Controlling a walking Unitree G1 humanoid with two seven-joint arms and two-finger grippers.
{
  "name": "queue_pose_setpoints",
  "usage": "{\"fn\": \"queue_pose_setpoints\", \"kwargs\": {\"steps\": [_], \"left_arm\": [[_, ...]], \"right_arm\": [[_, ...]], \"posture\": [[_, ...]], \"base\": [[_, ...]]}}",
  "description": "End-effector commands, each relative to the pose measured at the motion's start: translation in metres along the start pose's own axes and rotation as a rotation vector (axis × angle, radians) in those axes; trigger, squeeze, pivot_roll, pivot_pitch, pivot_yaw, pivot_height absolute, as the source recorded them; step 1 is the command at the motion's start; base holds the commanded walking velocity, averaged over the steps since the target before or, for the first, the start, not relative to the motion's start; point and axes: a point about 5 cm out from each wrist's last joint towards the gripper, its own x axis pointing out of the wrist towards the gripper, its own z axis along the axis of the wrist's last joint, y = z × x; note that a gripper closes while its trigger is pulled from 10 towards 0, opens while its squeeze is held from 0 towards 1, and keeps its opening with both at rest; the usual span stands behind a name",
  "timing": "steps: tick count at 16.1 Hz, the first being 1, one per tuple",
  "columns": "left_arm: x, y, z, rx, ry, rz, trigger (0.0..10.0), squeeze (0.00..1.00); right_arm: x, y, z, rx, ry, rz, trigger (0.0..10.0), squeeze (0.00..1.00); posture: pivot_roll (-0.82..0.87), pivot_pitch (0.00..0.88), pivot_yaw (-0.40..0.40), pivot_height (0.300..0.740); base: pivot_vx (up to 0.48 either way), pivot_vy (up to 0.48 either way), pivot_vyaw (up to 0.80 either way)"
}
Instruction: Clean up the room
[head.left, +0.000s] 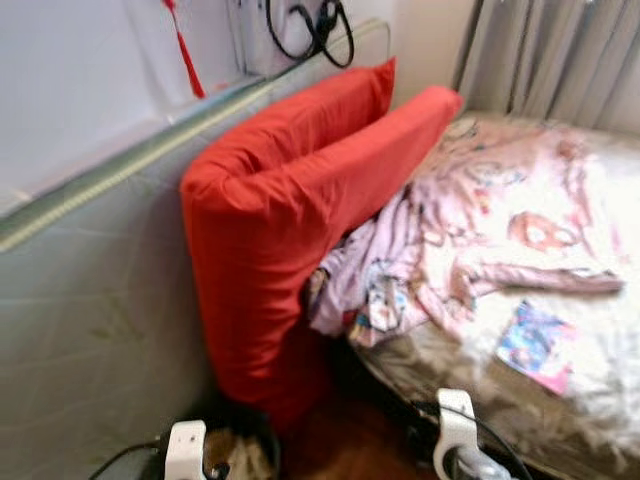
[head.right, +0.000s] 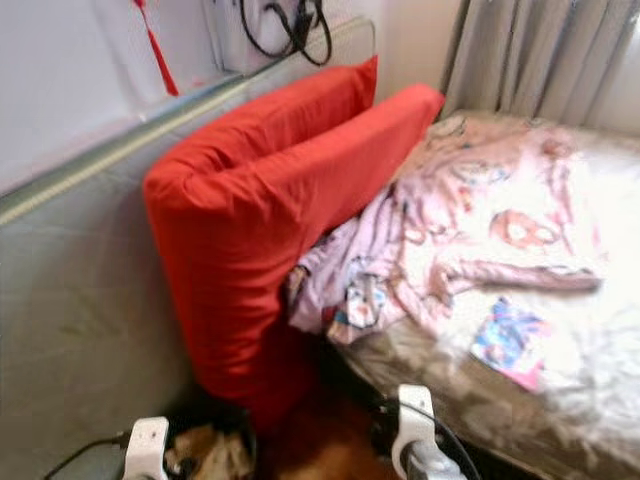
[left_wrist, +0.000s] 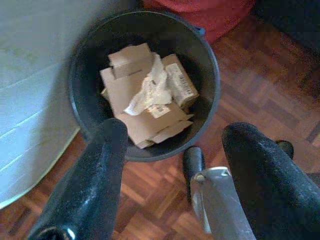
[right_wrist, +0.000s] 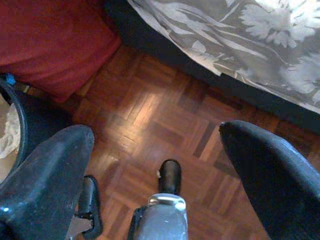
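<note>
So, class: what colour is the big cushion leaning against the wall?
Red cushion, clearest in the left eye view.

Bed (head.left: 600, 420) carried crumpled pink blanket (head.left: 470, 230), small colourful book (head.left: 538, 345) near edge. Wood floor (right_wrist: 150, 125) bore black bin (left_wrist: 145, 85) holding cardboard scraps, red cushion (head.left: 280, 220) standing beside.

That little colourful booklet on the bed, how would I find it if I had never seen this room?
Start at the bed beside the big red cushion. Past the crumpled pink patterned blanket, near the bed's front edge, lies the booklet. It is flat, with a blue and pink cover, alone on the pale sheet rather than tangled in the fabric.
</note>
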Motion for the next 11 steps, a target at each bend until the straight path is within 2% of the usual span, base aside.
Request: {"fn": "queue_pose_setpoints", "kwargs": {"steps": [1,11], "left_arm": [[0.0000,0.0004,-0.0011,0.016,0.013,0.001,10.0,0.00],[0.0000,0.0002,-0.0011,0.012,0.014,0.000,10.0,0.00]], "right_arm": [[0.0002,-0.0008,0.0047,0.005,-0.014,-0.009,10.0,0.00],[0.0002,-0.0008,0.0051,0.013,-0.021,-0.010,10.0,0.00]], "posture": [[0.00,0.000,0.051,0.735],[-0.01,0.000,0.051,0.735]], "base": [[0.000,-0.315,0.00],[0.000,-0.307,0.00]]}}
